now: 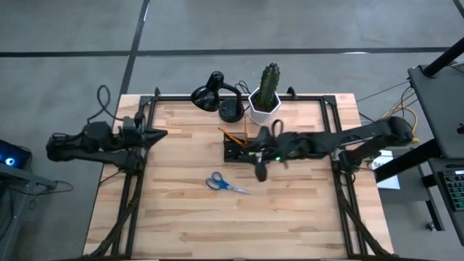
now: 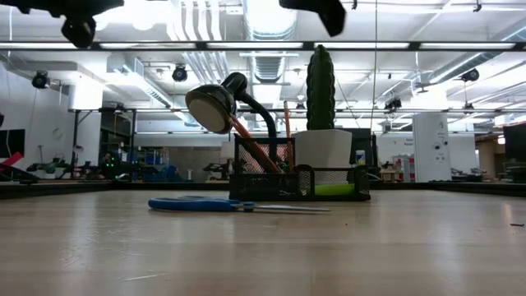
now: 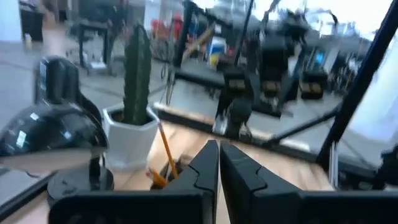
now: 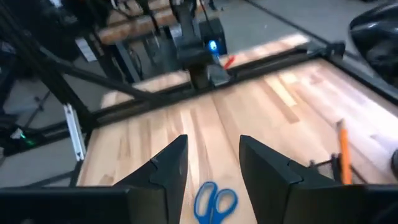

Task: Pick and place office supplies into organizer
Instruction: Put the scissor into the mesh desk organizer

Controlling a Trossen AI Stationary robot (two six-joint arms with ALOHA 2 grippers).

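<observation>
The black mesh organizer [image 1: 238,150] [image 2: 300,177] stands on the table in front of the white cactus pot. Orange pencils [image 1: 230,136] [image 2: 246,136] lean in its tall compartment, and a lime-green pad [image 2: 333,189] sits in its low tray. The blue-handled scissors [image 1: 225,183] [image 2: 230,204] [image 4: 214,202] lie flat on the wood, nearer than the organizer. My right gripper [image 1: 259,168] [image 4: 214,155] is open and hovers above the organizer's near right corner, pointing toward the table's left. My left gripper [image 1: 156,134] [image 3: 219,149] is shut and waits in the air at the left edge.
A black desk lamp [image 1: 214,94] [image 2: 214,107] and a cactus [image 1: 270,81] [image 2: 320,86] in a white pot [image 3: 127,134] stand at the far edge behind the organizer. Bare wood [image 1: 217,225] lies near and left of the scissors. Black frame rails [image 1: 130,196] run along both sides.
</observation>
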